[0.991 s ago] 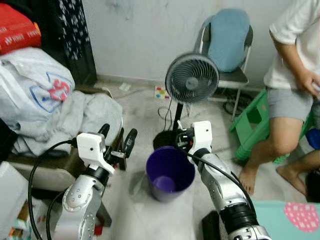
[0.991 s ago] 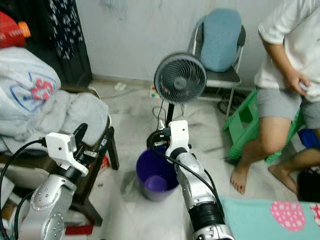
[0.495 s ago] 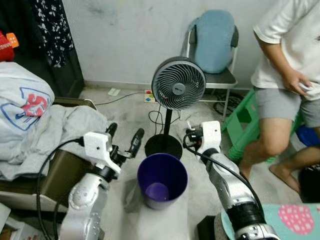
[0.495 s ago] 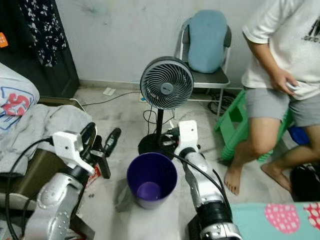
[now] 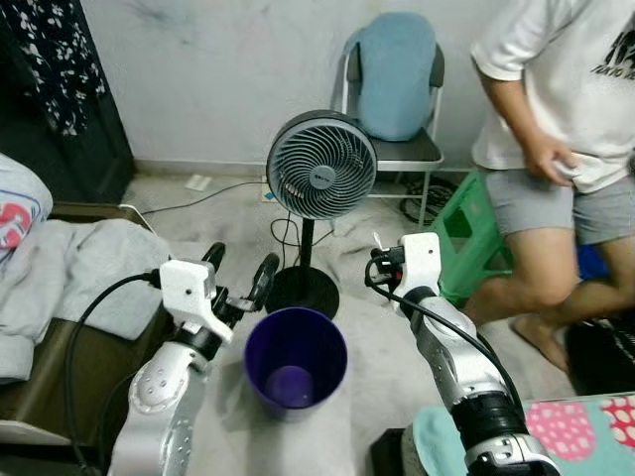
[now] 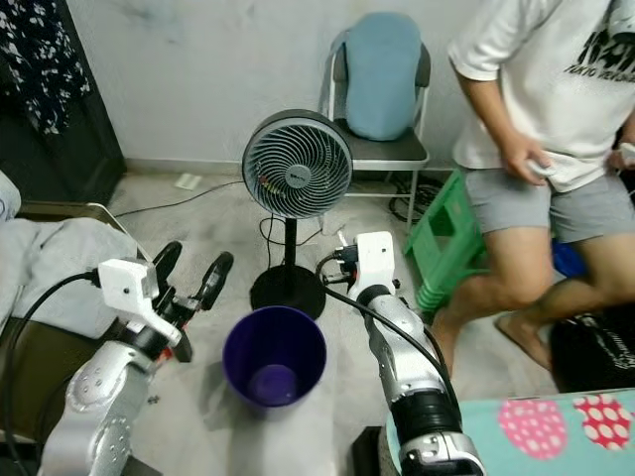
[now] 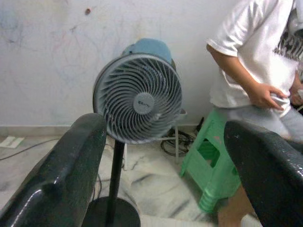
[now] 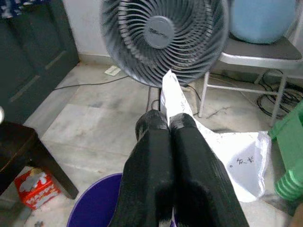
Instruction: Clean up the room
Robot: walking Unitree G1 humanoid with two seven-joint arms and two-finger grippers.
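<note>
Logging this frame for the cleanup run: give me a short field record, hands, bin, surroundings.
left hand: open, empty, raised beside the bin
right hand: shut on paper, above the bin's far rim
bin: purple, upright on the floor between the arms
fan: standing just behind the bin
person: right, by a green stool
chair: at the wall, blue cushion

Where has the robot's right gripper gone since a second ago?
Yes, it moved. The right gripper, shut on white paper, shifted toward the robot's right, away from the fan pole it was beside.
</note>
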